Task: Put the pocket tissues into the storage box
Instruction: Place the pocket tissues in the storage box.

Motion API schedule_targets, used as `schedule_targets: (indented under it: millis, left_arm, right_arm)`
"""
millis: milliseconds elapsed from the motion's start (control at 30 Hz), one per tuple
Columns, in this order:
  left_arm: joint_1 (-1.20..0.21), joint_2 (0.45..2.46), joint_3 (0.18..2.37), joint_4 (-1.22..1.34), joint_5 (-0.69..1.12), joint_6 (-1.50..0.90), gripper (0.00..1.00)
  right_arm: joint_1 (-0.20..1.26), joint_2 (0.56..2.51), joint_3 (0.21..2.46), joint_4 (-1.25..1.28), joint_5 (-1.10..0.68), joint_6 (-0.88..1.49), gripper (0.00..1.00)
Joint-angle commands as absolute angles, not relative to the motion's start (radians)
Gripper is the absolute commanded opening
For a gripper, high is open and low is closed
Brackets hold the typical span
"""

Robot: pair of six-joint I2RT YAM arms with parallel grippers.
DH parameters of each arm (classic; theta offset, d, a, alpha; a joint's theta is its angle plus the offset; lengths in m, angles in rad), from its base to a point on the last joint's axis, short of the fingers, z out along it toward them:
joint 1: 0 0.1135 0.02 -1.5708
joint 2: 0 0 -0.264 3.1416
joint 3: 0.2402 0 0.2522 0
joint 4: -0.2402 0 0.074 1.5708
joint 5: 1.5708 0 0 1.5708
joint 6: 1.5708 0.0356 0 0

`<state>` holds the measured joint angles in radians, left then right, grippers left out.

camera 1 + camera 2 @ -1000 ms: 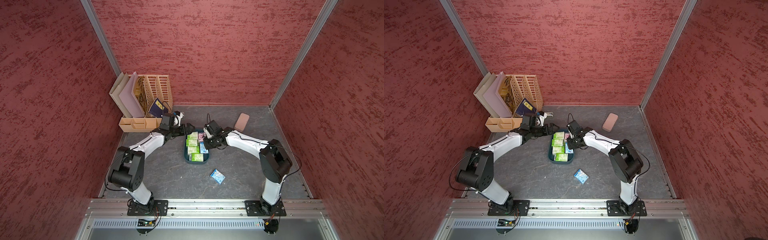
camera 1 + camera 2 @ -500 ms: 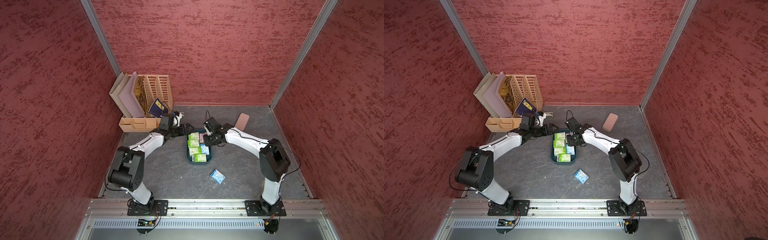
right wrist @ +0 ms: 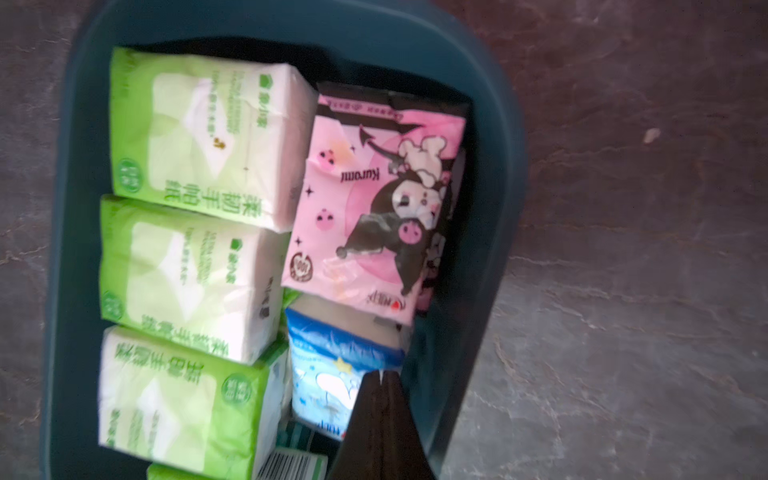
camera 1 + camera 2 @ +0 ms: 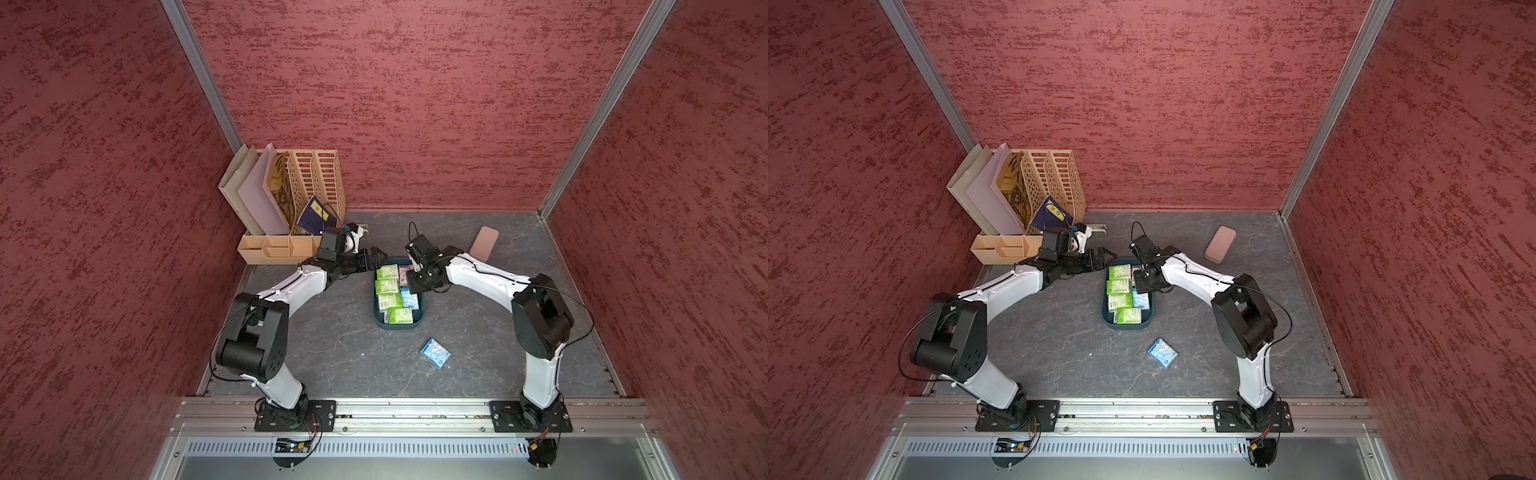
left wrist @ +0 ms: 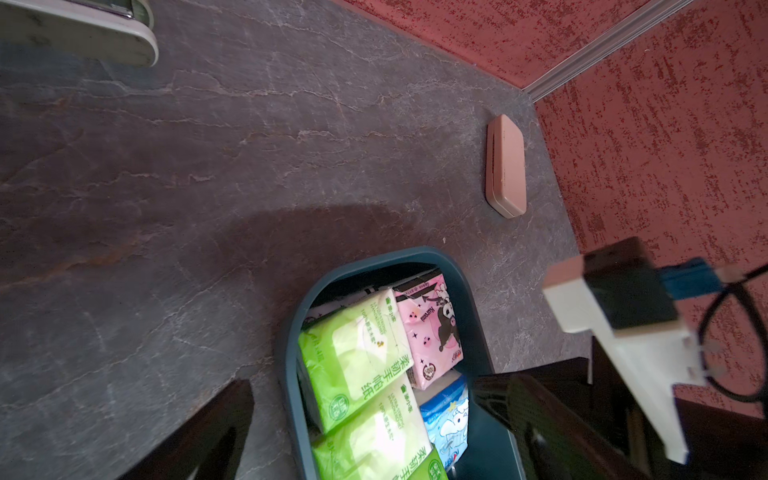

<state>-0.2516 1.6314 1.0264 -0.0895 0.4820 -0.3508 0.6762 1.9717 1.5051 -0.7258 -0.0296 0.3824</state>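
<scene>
A: Where are the pocket tissues [image 4: 388,286] found?

B: Most are seen packed inside the storage box [image 4: 399,327]. Green ones are laid in a row, and a pink one and a light blue one are tucked beside them. One more blue packet [image 4: 435,353] is seen on the floor [image 4: 332,353], outside the box, near its close end.

A: So how much is done?

B: The job is judged to be almost done. As far as can be seen, only that one packet is left to be put in.

A: And the pincers?

B: The right gripper [image 3: 380,376] is seen pinched tight with nothing in it, just over the light blue one in the box. The left gripper [image 4: 1105,256] is spread wide and empty, just beside the box's far end.

A: What is shown in one view and not in another?

B: The loose packet is shown only in both top views. The right pincer's tips are hidden there under the wrist, but they are shown in the right wrist view. The cartoon on the pink one can be made out only in the wrist views. A pink case [image 4: 484,242] and a file organizer [image 4: 307,187] are seen past the box's far end, apart from it.
</scene>
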Motion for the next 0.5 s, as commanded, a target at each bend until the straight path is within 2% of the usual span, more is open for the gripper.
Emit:
schedule_targets:
  millis: [0, 200, 400, 467]
  left_arm:
    - [-0.241, 1.637, 1.012, -0.077, 0.497, -0.334, 1.0]
    - [-0.23, 1.634, 1.0, -0.072, 0.499, -0.334, 1.0]
    - [-0.229, 1.633, 0.997, -0.071, 0.505, -0.336, 1.0]
    - [-0.234, 1.629, 1.016, -0.098, 0.502, -0.324, 1.0]
  right_arm:
    - [0.684, 2.002, 1.537, -0.706, -0.057, 0.4, 0.0]
    - [0.686, 2.04, 1.521, -0.738, -0.049, 0.399, 0.0]
    - [0.686, 1.953, 1.478, -0.707, -0.026, 0.401, 0.0]
    - [0.686, 1.91, 1.49, -0.684, -0.033, 0.386, 0.08]
